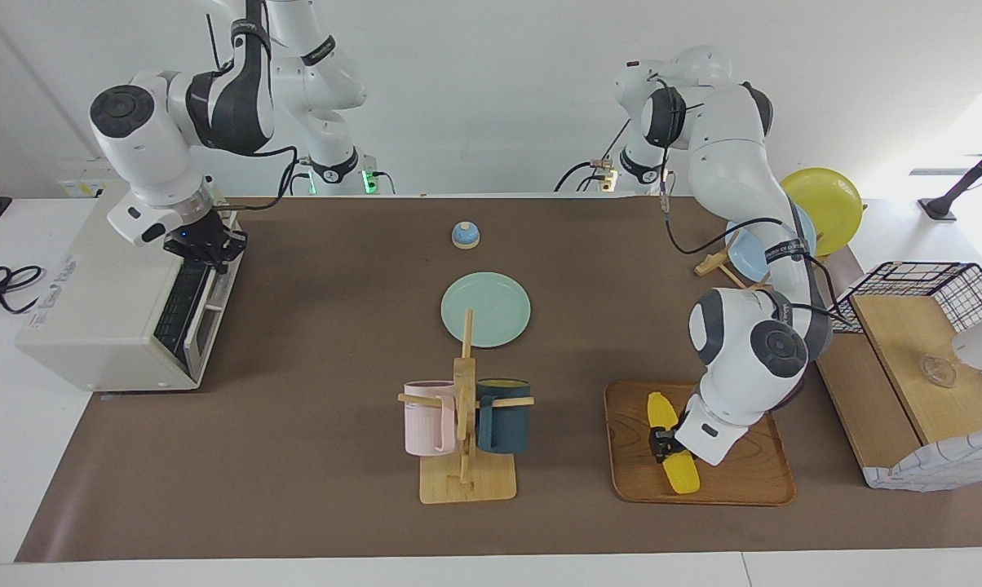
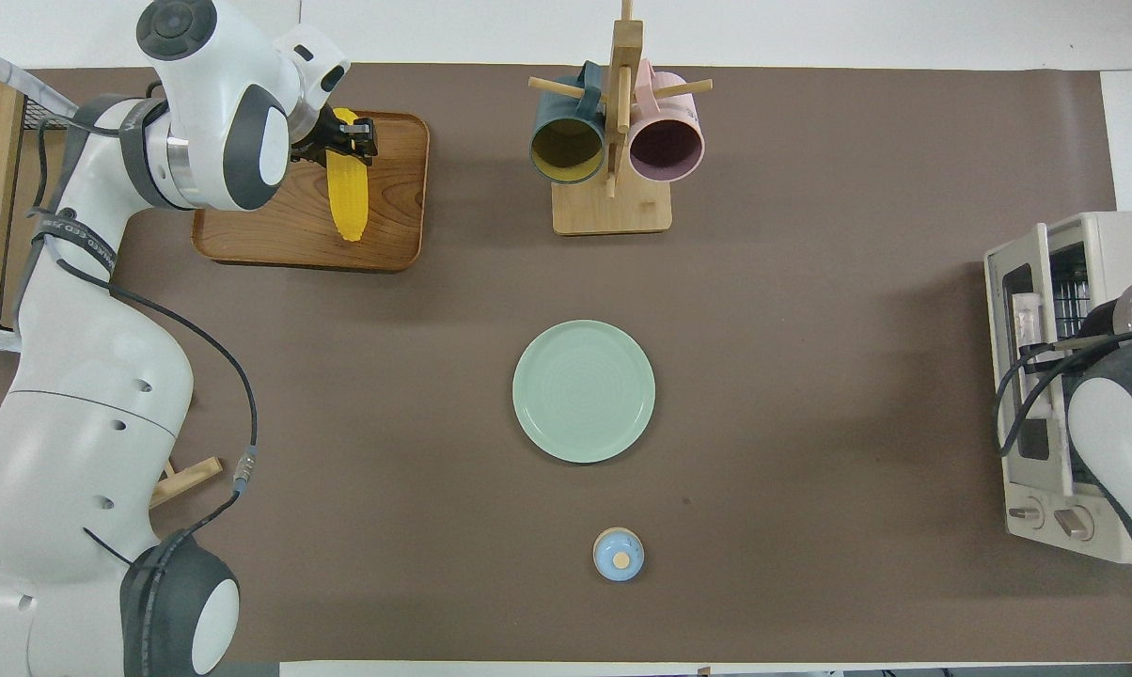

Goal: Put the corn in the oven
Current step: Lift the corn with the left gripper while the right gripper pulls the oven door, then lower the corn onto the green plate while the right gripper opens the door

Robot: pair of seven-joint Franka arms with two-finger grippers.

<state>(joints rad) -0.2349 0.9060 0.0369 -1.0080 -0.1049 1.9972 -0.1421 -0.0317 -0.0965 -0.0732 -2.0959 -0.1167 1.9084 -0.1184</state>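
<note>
Facing view, corn: one yellow corn (image 1: 672, 441) lay on the wooden tray (image 1: 752, 485) at lower right of the frame.
Facing view, left gripper: the left gripper (image 1: 661, 444) was clamped across the corn's middle, down at the tray.
Facing view, right gripper: the right gripper (image 1: 208, 246) sat at the top edge of the oven door (image 1: 187, 314), fingers closed on the door handle.
Facing view, oven: one oven (image 1: 112, 310) at the left edge, its door tilted partly open; both arm bases showed only here.
Facing view, plates: three, a green plate (image 1: 485, 309) at centre and a yellow plate (image 1: 825, 204) and a blue plate (image 1: 756, 244) at upper right.
Overhead view, corn: corn (image 2: 346, 188) on tray (image 2: 246, 244) at upper left, left gripper (image 2: 345, 146) across it.
Overhead view, oven: oven (image 2: 1060, 376) at right edge, rack bars visible through the gap; right gripper visible at the door handle.
Overhead view, mugs: two, their insides visible only here, on one mug rack (image 2: 613, 202).
Overhead view, bell: one bell (image 2: 618, 554) at lower centre.
</note>
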